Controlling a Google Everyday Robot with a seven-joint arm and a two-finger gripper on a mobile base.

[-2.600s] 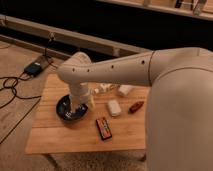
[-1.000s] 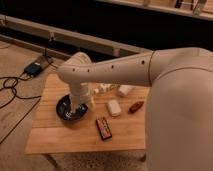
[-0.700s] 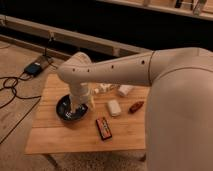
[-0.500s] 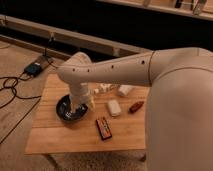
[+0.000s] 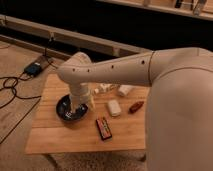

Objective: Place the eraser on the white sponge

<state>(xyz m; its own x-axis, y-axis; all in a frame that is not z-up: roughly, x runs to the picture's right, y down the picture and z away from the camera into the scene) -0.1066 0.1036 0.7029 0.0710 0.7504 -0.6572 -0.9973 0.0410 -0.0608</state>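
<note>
On the floor at far left lies a small box (image 5: 35, 68) with dark cables (image 5: 11, 90) trailing from it. On the wooden worktop (image 5: 50, 137), towards its left end, sits a dark bowl (image 5: 64, 111).

The gripper (image 5: 80, 106) hangs straight down over the bowl's right half, its tip well above the rim. From here I cannot tell how far it is spread, and I see nothing in its hold.

At 4 o'clock from the bowl, well apart from the gripper, the eraser (image 5: 104, 128) lies flat near the front edge. Its marked face is up and its long axis runs from 11 to 5 o'clock.

The sponge (image 5: 114, 108) lies near it at 1 o'clock, not touching, bare on top and angled much the same way. Small white pieces (image 5: 102, 89) lie at 11 o'clock from the sponge, and another white block (image 5: 125, 90) at 1 o'clock. A glossy reddish-brown oblong (image 5: 135, 106) lies just right of the sponge.

The pale arm (image 5: 125, 70) reaches in from the right above them all.
</note>
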